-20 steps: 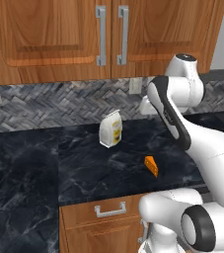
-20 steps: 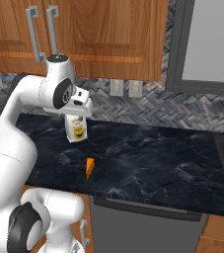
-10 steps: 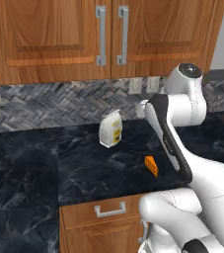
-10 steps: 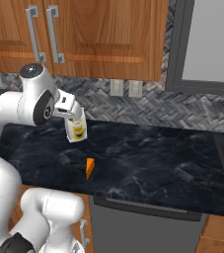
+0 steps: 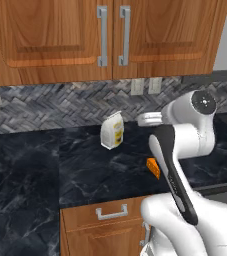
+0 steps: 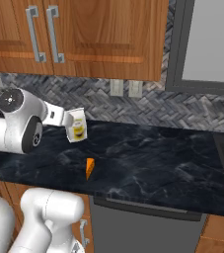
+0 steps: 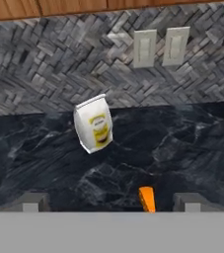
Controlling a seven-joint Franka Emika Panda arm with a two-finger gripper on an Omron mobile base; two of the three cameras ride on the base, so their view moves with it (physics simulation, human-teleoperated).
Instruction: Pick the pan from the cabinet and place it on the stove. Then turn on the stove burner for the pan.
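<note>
Left base view: the cabinet (image 5: 110,35) is hanging shut above the black marble bench (image 5: 45,170), so the pan inside cannot be seen, while a white-and-yellow bag (image 5: 112,129) is standing near the herringbone backsplash (image 5: 45,105) and an orange wedge (image 5: 153,167) is lying beside the arm. Right base view: the cabinet (image 6: 84,34) is sitting closed, with the bag (image 6: 76,125) and wedge (image 6: 89,168) resting on the bench (image 6: 153,158) near two wall outlets (image 6: 124,88). Hand view: the jaws (image 7: 111,201) are standing released and apart, holding nothing, the wedge (image 7: 146,198) lying on the bench away from the fingertips (image 7: 32,201) and the bag (image 7: 93,129) leaning beyond.
</note>
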